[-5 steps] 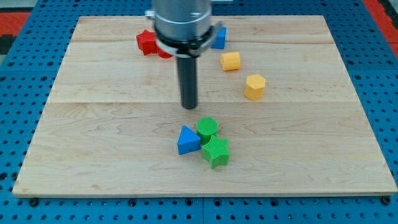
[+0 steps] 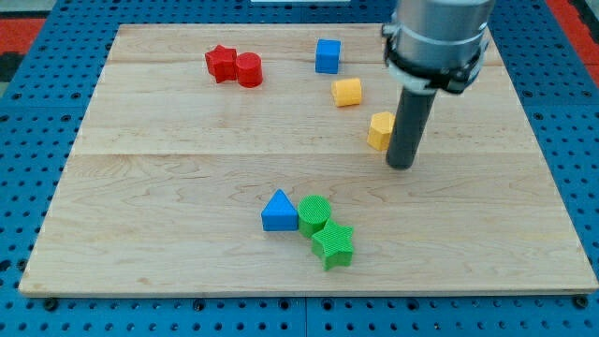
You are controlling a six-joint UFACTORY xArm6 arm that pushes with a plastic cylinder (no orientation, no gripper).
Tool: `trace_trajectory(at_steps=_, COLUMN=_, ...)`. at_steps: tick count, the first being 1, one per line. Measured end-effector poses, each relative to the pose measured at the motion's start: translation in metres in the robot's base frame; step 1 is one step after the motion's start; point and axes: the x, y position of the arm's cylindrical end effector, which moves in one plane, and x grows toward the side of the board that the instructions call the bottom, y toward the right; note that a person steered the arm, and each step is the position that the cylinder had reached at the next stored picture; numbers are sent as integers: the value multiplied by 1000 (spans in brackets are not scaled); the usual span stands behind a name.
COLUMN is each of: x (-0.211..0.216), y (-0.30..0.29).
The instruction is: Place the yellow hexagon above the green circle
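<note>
The yellow hexagon sits right of the board's centre, partly hidden by my rod. My tip rests on the board just right of and below the hexagon, close beside it. The green circle lies lower, near the board's middle bottom, touching a blue triangle on its left and a green star below right. The hexagon is above and to the right of the green circle.
A second yellow block lies above left of the hexagon. A blue cube stands near the top centre. A red star and red cylinder sit together at the top left. The wooden board ends at blue pegboard.
My rod has moved from above the green circle to the right side of the yellow hexagon. The blue triangle, green circle and green star have shifted slightly within their cluster.
</note>
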Motion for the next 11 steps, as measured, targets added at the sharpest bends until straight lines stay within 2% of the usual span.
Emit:
trace_trajectory(at_steps=1, x=-50, y=-13)
trace_trajectory(at_steps=2, x=-58, y=-11)
trace_trajectory(at_steps=3, x=-94, y=25)
trace_trajectory(at_steps=4, x=-100, y=-78)
trace_trajectory(at_steps=5, x=11, y=-119)
trace_trajectory(at_steps=6, x=41, y=-153)
trace_trajectory(at_steps=7, x=-9, y=-154)
trace_trajectory(at_steps=9, x=-73, y=-14)
trace_trajectory(at_steps=10, x=-166, y=-24)
trace_trajectory(at_steps=11, x=-239, y=-44)
